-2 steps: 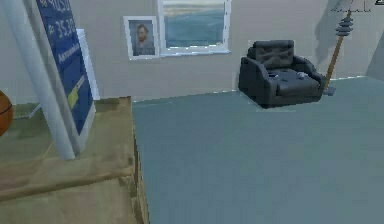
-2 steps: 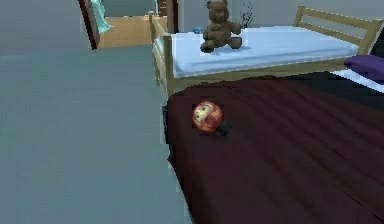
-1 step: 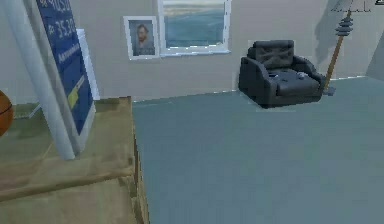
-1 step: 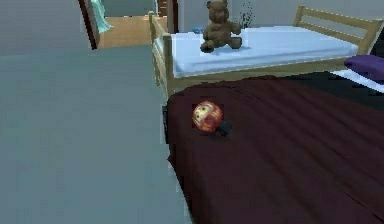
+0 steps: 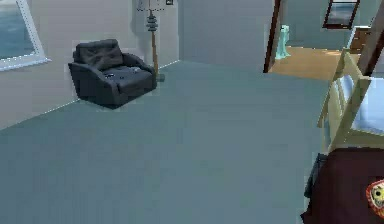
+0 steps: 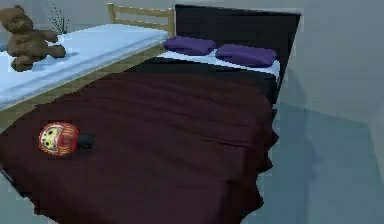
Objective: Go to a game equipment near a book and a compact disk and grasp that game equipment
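Observation:
A round red and cream thing with a painted front (image 6: 57,139) lies on a dark maroon bedspread (image 6: 170,130) in the arm side view's lower left. A small dark flat thing (image 6: 87,141) lies just right of it; I cannot tell what it is. The same red round thing (image 5: 376,191) peeks in at the forward view's lower right edge, on the corner of the maroon bed (image 5: 345,185).
A dark armchair (image 5: 110,72) and a floor lamp (image 5: 152,40) stand by the far wall, with an open doorway (image 5: 305,45) at the back right. Wide teal floor (image 5: 190,130) lies ahead. Two purple pillows (image 6: 190,45) and a teddy bear (image 6: 30,40) rest on the beds.

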You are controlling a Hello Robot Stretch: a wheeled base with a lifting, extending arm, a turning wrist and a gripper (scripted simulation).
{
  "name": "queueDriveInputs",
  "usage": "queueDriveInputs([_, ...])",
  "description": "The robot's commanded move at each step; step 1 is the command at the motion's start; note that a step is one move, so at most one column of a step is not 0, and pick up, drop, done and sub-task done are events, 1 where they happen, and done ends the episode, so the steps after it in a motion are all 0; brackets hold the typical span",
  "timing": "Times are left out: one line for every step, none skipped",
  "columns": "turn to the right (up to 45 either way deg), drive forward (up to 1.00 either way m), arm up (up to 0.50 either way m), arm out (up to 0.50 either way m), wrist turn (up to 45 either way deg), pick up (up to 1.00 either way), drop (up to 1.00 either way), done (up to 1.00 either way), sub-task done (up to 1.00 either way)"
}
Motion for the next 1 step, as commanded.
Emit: queueDriveInputs([45.0,0.00,0.00,0.00,0.0,0.00,0.00,0.00,0.00])
